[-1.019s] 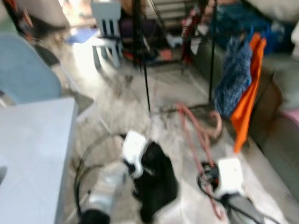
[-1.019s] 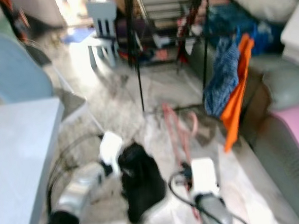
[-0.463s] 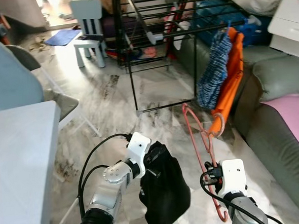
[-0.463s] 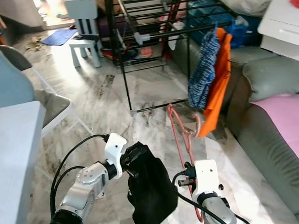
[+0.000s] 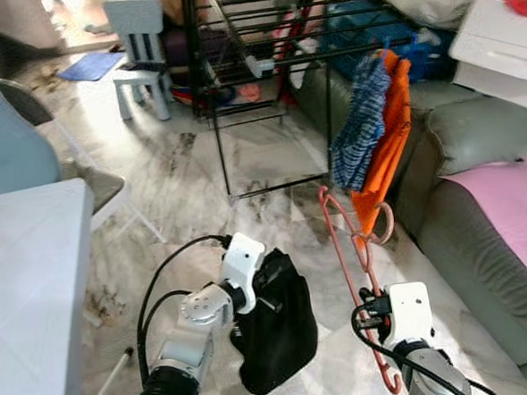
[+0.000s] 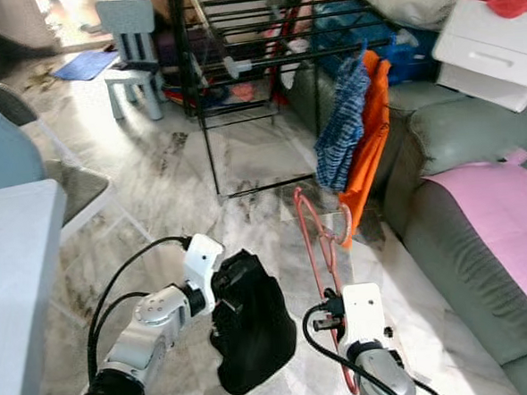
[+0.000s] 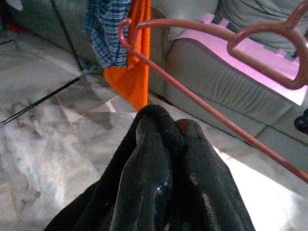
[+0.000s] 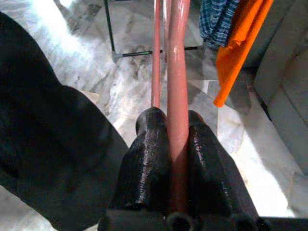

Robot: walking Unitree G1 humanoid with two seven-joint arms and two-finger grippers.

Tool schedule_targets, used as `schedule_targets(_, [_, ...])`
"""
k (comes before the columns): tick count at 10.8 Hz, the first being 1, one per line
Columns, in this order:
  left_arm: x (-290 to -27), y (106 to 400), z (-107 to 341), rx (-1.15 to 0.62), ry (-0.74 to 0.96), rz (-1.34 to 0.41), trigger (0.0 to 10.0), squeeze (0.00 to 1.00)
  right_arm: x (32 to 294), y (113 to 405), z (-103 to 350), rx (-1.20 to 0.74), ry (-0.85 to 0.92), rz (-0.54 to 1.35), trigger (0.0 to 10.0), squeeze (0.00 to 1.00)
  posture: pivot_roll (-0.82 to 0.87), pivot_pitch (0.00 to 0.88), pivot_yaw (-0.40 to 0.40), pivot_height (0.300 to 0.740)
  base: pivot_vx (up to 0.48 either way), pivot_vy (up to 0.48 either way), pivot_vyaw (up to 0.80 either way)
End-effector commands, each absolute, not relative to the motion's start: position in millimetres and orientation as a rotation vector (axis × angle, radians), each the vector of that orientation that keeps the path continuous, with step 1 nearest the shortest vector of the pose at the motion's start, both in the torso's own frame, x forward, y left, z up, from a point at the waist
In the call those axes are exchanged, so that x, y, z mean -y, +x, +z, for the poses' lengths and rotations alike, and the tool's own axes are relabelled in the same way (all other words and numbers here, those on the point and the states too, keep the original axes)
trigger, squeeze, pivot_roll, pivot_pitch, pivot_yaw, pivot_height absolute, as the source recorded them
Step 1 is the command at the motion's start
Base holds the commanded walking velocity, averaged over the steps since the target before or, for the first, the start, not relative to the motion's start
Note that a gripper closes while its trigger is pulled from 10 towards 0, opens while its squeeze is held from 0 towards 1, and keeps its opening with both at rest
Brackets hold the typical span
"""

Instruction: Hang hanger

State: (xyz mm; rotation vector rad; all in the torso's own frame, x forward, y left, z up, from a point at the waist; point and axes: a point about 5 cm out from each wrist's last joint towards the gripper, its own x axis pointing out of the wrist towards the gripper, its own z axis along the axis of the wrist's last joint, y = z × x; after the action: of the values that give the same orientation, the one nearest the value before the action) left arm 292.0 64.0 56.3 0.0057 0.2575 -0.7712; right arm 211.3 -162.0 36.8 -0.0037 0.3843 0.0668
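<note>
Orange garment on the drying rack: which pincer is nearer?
Right. The right pincer, shut on the red hanger, sits below the orange garment. The left pincer, holding the black cloth, is further off to the left.

we see sharp, daylit views; glare whitens the marble floor (image 5: 200, 179) from the far doorway, and nearby wrist-view objects blur softly.

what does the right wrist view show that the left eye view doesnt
Right wrist view alone: the right gripper fingers clamped on the pink hanger bar, close up.

Left eye view alone: the small chair, table, and the left gripper holding the black garment.

Both: hanger, black garment, orange cloth, checked cloth, marble floor.
</note>
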Motion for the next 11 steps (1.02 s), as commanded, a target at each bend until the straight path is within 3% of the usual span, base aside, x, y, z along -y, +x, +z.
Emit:
schedule_targets(1, [-59.0,294.4,62.5,-0.228,0.012,-0.790,10.0,0.00,162.9,213.8,42.8,-0.364,-0.014,0.074,10.0,0.00,0.02,0.000,-0.038,0.740,0.000,-0.240,-0.48])
schedule_targets(6, [-58.0,293.8,62.1,-0.226,0.011,-0.791,10.0,0.00,161.1,215.4,42.8,-0.370,-0.018,0.082,10.0,0.00,0.02,0.000,-0.036,0.740,0.000,-0.268,-0.80])
schedule_targets(11, [-57.6,293.7,60.1,-0.233,0.007,-0.777,10.0,0.00,160.8,213.3,43.4,-0.374,-0.018,0.082,10.0,0.00,0.01,0.000,-0.035,0.740,0.000,-0.153,0.00])
